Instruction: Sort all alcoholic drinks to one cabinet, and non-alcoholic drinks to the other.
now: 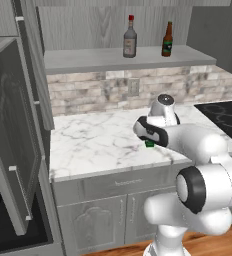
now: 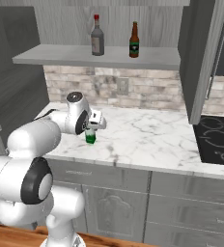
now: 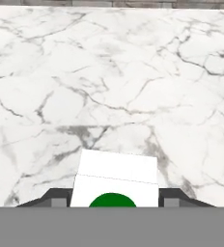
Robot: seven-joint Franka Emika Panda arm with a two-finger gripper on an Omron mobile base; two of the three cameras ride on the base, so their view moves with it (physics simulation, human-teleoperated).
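Carton (image 3: 116,181) bottom centre of hand view, on counter (image 3: 133,72), clamped in my gripper (image 2: 91,131). Both bottles (image 1: 130,37) (image 1: 167,40) already on long shelf (image 1: 88,59), upper frame. I judge cartons left.

Clear bottle (image 2: 97,35) and brown bottle (image 2: 134,40) upright on shelf (image 2: 61,55), green-white carton (image 2: 90,135) (counter, claw-flanked)

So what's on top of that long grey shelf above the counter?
Two bottles stand on the long grey shelf: a clear-grey bottle with a red cap and a slimmer brown bottle, apart. Nothing covers them.
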